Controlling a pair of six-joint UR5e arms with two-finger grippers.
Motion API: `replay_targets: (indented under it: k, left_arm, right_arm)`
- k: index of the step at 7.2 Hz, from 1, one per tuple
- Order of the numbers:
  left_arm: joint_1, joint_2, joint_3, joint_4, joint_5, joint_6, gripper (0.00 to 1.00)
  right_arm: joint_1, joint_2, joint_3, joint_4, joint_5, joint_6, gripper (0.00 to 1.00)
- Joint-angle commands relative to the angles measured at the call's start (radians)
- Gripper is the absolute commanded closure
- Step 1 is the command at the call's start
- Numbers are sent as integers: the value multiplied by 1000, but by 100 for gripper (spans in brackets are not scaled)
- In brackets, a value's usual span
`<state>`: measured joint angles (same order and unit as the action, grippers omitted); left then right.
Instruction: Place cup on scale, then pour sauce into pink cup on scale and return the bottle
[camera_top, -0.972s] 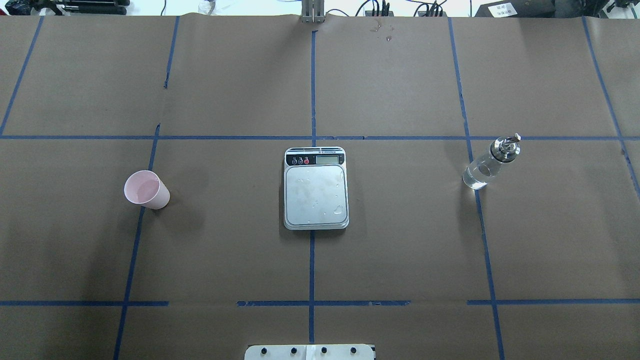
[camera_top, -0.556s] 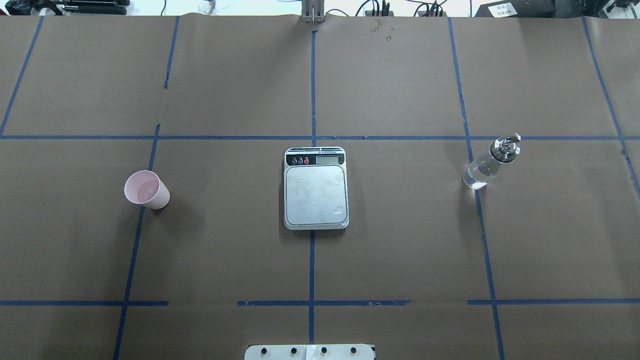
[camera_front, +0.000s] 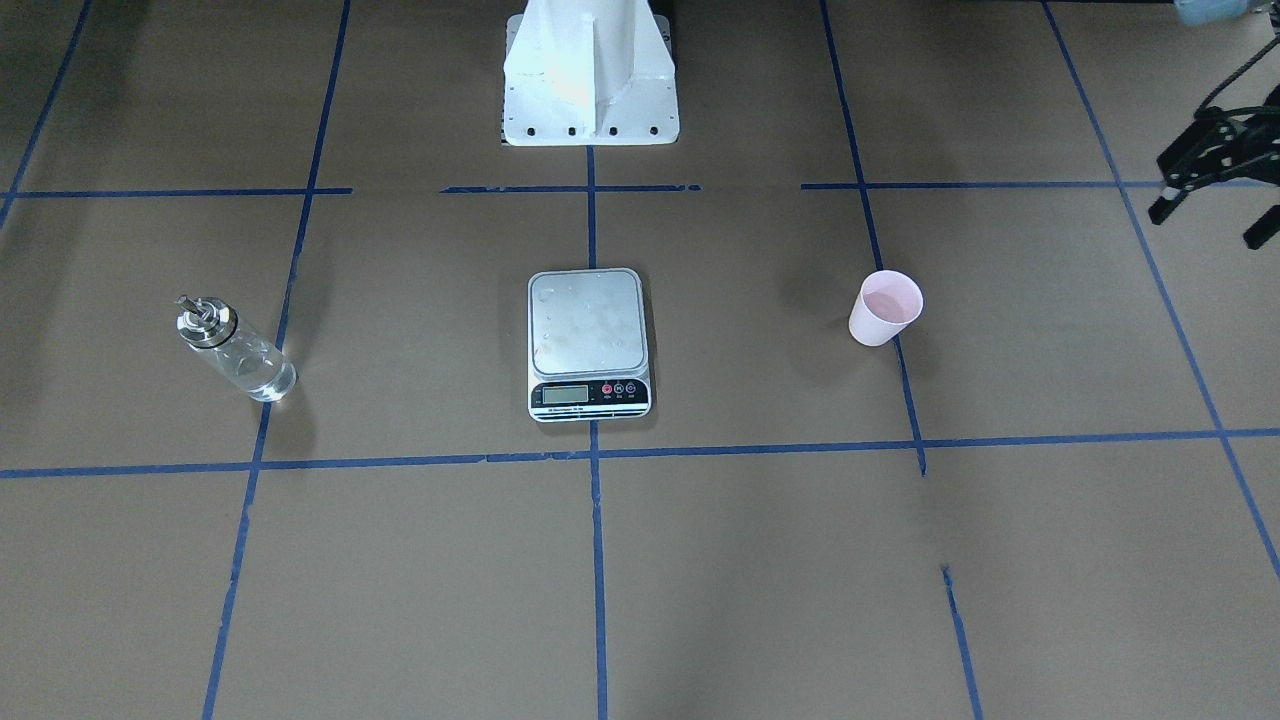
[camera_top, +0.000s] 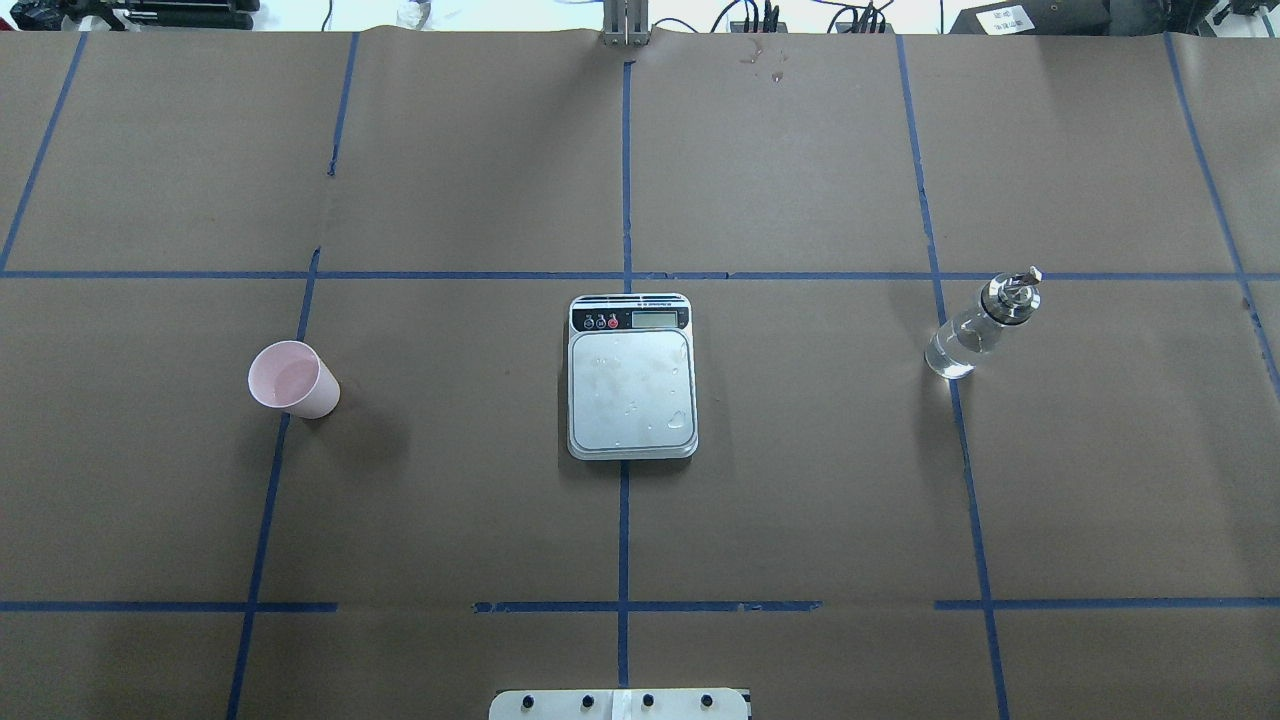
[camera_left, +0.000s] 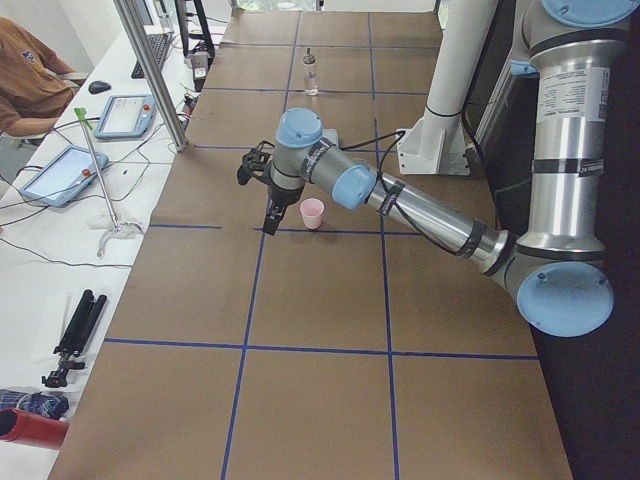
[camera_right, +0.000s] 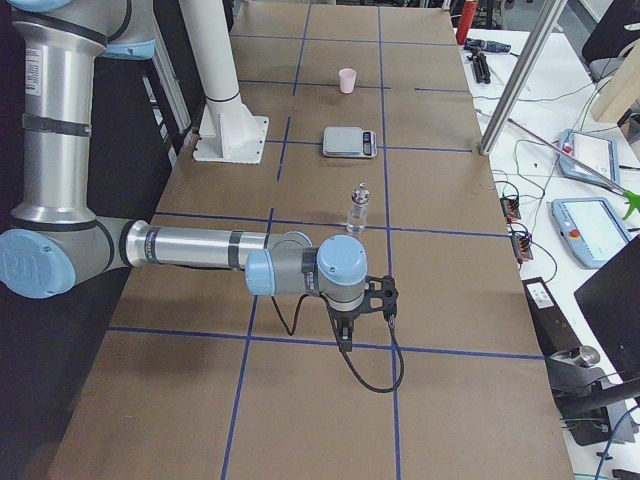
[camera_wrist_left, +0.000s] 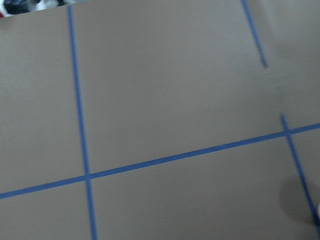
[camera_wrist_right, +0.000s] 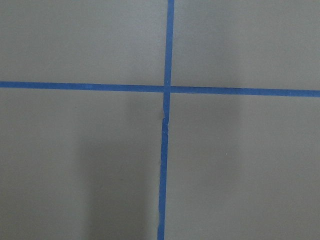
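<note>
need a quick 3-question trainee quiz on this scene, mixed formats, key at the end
1. True or false: the small pale pink tapered plastic cup stands on the silver-topped rectangular digital kitchen scale.
2. The clear glass bottle with the metal pour spout is: A) lying on its side, B) upright on the brown paper-covered table, C) on the scale.
3. Fill in: the cup is on the robot's ____ side of the scale.

Key: 1 false; 2 B; 3 left.
</note>
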<state>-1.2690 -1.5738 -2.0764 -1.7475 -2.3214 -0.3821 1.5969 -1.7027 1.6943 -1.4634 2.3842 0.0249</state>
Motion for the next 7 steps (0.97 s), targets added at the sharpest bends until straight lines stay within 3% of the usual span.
replay_targets:
  k: [1,3,5,7]
  left_arm:
    - [78,-46,13,-99,11,-175,0]
    - [178,-60,45,-106,68,-274,0]
    - [332,-84,53,-102,217,-519,0]
    - [376,-110,135,-102,250,-608,0]
  right_arm:
    - [0,-3,4,0,1,0,0]
    - [2,-9,10,0,1,-2,0]
    - [2,-9,10,0,3,-2,0]
    - [0,-6,10,0,1,-2,0]
